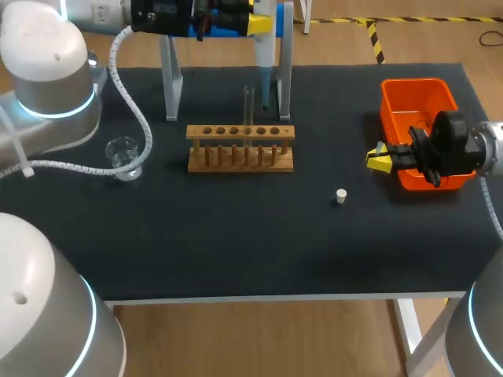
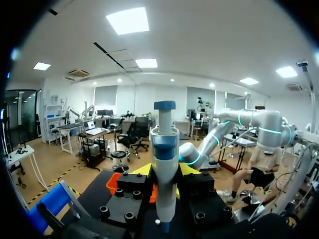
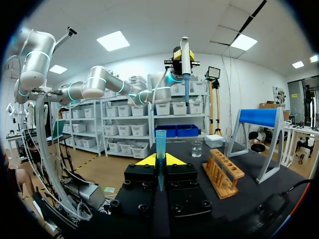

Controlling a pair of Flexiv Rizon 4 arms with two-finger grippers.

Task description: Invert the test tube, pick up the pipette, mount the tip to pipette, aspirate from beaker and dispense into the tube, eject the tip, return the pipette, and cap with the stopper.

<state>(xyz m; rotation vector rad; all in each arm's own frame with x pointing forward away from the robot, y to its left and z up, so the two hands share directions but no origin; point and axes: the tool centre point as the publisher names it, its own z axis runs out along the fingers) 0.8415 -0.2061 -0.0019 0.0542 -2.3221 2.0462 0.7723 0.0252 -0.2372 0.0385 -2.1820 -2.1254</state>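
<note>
Right pincer [image 3: 160,159] pinches the pipette tip [image 3: 160,140] upright; the pipette [image 3: 185,59], clamped vertical in the left pincer [image 2: 164,172], hangs higher ahead.

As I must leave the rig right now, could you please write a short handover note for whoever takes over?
Left gripper: jaws shut on the pipette, held upright above the table's rear.
Right gripper: jaws shut on the blue pipette tip, beside the orange bin.
Test tube stands upright in the wooden rack; beaker left of the rack; stopper lies loose on the table.
Done: pipette picked up.
Left: mount tip, aspirate, dispense, eject, return pipette, cap.
</note>
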